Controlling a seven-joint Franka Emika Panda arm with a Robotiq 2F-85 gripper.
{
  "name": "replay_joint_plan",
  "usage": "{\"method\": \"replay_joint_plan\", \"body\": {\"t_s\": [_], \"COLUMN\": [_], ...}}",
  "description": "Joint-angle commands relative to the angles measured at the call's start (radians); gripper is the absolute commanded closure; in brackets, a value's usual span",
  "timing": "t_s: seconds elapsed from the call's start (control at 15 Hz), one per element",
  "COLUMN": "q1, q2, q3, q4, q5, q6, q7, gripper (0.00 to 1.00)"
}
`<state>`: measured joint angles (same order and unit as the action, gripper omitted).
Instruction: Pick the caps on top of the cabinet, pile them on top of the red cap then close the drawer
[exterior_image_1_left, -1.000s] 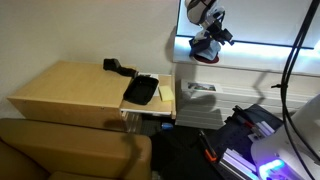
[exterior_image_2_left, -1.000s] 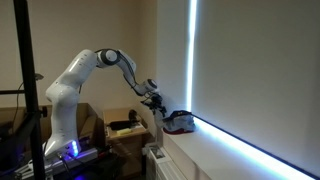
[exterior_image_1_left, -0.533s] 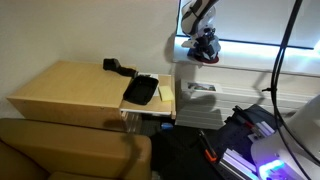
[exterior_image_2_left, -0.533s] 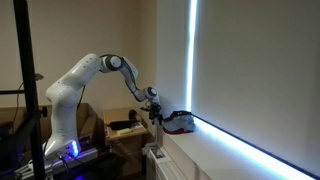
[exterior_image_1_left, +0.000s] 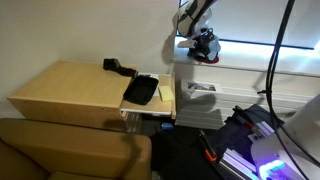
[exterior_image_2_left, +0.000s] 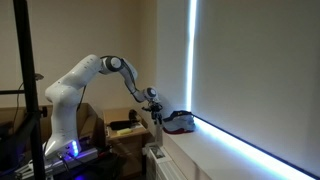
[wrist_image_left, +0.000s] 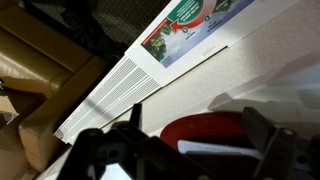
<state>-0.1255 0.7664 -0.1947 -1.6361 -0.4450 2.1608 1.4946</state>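
The red cap (wrist_image_left: 205, 128) lies on a white ledge (exterior_image_1_left: 240, 65), right in front of my gripper (wrist_image_left: 195, 116). A pale strip, probably the light blue cap (wrist_image_left: 215, 148), lies across its near side. In an exterior view the pile (exterior_image_2_left: 178, 122) looks red with something dark on top; I cannot pick out the navy cap for certain. My gripper (exterior_image_1_left: 205, 48) (exterior_image_2_left: 156, 108) hangs low beside the pile with its fingers spread and nothing between them. The pale wood cabinet (exterior_image_1_left: 70, 90) has no caps on top. Its drawer (exterior_image_1_left: 140, 91) stands open, showing a black tray inside.
A small black blocky object (exterior_image_1_left: 117, 67) sits at the back of the cabinet top. A brown leather seat (exterior_image_1_left: 60, 150) stands in front of the cabinet. A white slatted vent (wrist_image_left: 110, 90) runs below the ledge. Cables and lit equipment (exterior_image_1_left: 250, 140) lie on the floor.
My gripper has come down toward the ledge and the pile. The caps and the drawer have not moved.
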Motion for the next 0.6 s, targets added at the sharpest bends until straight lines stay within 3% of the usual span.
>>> {"method": "replay_joint_plan", "body": {"t_s": [0.0,0.2,0.53], "q1": [0.036,0.036,0.111], "q2": [0.007,0.139,0.258], "q3": [-0.043,0.012,0.066], "q4": [0.002,0.075,0.106], "q5": [0.036,0.093,0.161], "q6": [0.008,-0.034,-0.003], "q7": [-0.021,-0.171,-0.339], "gripper": [0.0,0.0,0.0]}}
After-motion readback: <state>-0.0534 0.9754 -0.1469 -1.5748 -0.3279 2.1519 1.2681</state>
